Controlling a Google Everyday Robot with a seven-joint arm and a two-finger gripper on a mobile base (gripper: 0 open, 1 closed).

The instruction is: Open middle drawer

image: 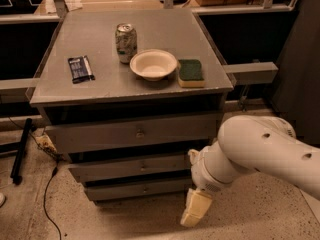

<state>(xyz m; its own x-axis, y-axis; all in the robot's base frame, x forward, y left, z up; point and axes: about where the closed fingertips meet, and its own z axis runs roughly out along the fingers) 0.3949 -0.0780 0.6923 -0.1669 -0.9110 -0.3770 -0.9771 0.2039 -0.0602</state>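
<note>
The worktop (150,91) and middle drawer (110,168) are finished in matt grey; the can (125,42) looks metallic; the gripper (194,210), held low beside the drawers, is seen as matt cream plastic

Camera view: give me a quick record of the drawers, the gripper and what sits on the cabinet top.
middle drawer: looks closed, knob free
top drawer: looks closed
bottom drawer: looks closed
gripper: low, pointing down, at the right end of the bottom drawer, away from every knob
cabinet top: soda can, white bowl, green sponge, dark snack packet
</note>
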